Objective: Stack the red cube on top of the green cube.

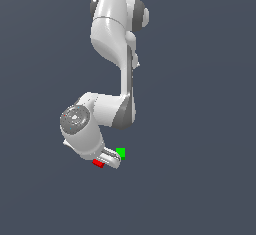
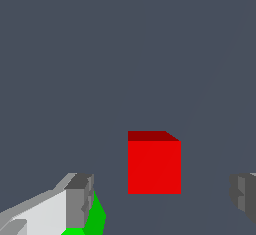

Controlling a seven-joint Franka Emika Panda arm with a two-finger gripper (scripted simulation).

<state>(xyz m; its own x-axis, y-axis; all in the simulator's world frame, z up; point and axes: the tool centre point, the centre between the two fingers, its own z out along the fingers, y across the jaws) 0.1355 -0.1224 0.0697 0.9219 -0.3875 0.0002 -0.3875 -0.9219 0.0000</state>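
Red cube [image 2: 154, 166] between fingers of spread hand [image 2: 160, 199], untouched; green cube [image 2: 92, 219] beside one finger.

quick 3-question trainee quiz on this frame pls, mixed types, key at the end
1. True or false: the red cube is already stacked on the green cube.
2. Multiple choice: in the wrist view, where is the red cube relative to the gripper?
A. clamped tight by both fingers
B. between the spread fingers, with a gap on each side
C. outside the fingers altogether
3. Fill in: in the wrist view, the cube partly hidden behind one finger is ____.

Key
1. False. In the exterior view the two cubes sit apart, side by side near the fingertips.
2. B. The gripper is open and neither finger touches the cube.
3. green
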